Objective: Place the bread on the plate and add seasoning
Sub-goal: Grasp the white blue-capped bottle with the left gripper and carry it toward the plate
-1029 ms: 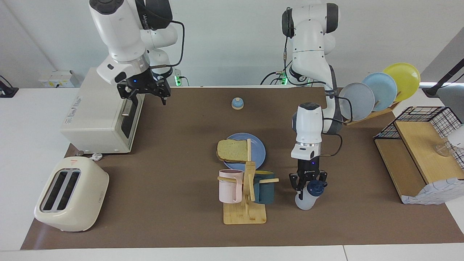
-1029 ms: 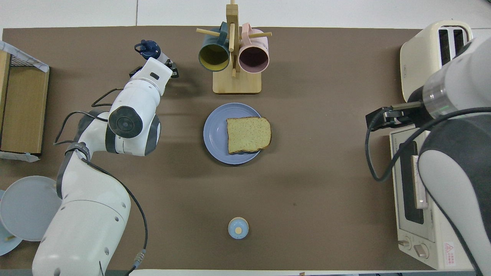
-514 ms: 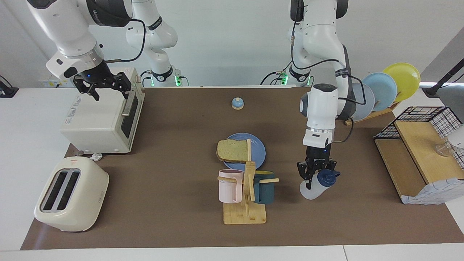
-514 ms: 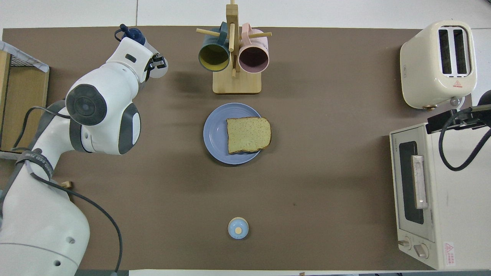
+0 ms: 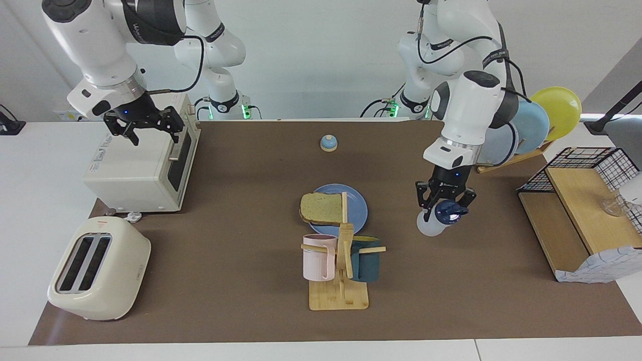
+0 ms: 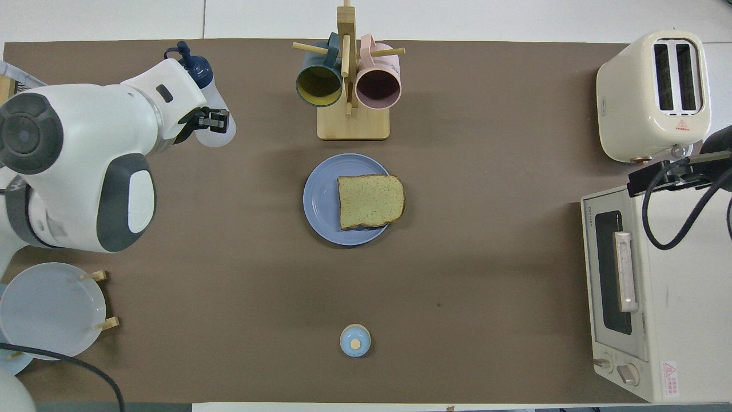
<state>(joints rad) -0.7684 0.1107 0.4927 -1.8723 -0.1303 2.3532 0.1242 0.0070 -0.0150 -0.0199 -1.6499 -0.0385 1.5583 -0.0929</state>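
One bottle matters now: the seasoning (image 5: 435, 218), clamped low on its body in the left gripper (image 5: 444, 199) and hanging in the air, tilted, over bare mat toward the left arm's end from the plate (image 5: 357, 209). Its thin translucent body looks light and a little squashy, so I judge the hold well below the dark cap (image 5: 449, 211) to be a delicate one; down there the smooth plastic might flex or slip. Bread (image 5: 323, 208) already lies on the plate, overhanging the rim toward the right arm's end; it looks stiff, dry and crumbly, best left alone. Well away from the plate, the right gripper (image 5: 146, 122) waits with fingers spread above the oven (image 5: 135, 168).
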